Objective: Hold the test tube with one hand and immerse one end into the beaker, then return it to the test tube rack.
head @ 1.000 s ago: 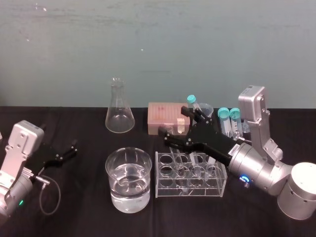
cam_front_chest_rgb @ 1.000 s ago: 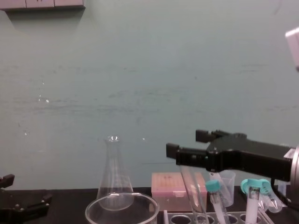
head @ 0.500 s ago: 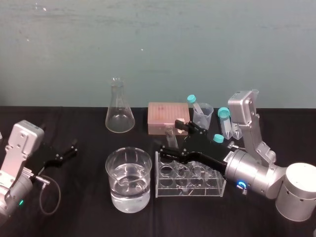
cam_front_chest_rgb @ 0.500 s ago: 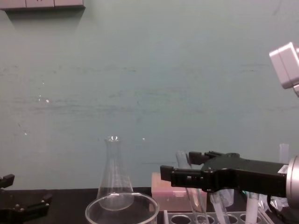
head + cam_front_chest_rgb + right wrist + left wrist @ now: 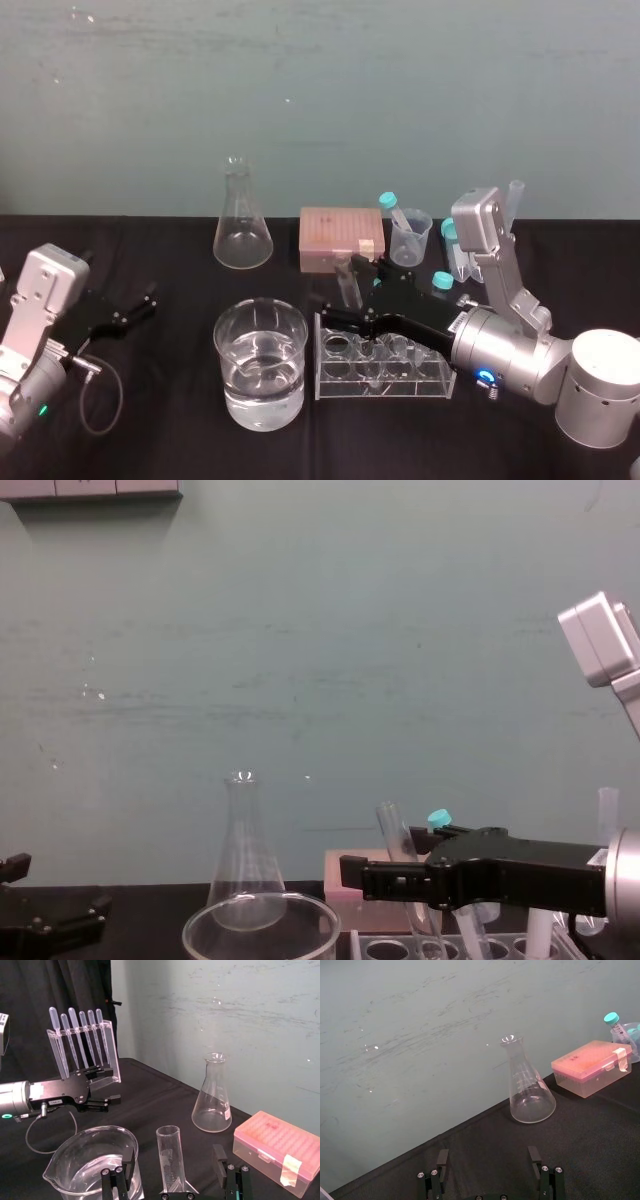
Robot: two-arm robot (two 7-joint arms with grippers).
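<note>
One beaker (image 5: 232,350), one flask (image 5: 242,225), maybe three capped tubes (image 5: 392,208).

Head camera looks down on the desk (image 5: 170,440), chest camera low and level toward the wall (image 5: 300,630), wrist cameras forward from close above the desk; all share the flask (image 5: 242,240).

My right gripper (image 5: 345,288) reaches low from the right edge of the table (image 5: 170,450) toward its middle, fingers apart. My left gripper (image 5: 145,300) is parked near the left edge, fingers apart too.

Chest view: test tube (image 5: 391,828) partly hidden behind right tool (image 5: 379,853), rack (image 5: 386,948) & beaker (image 5: 195,928) cut off at btm edge.
</note>
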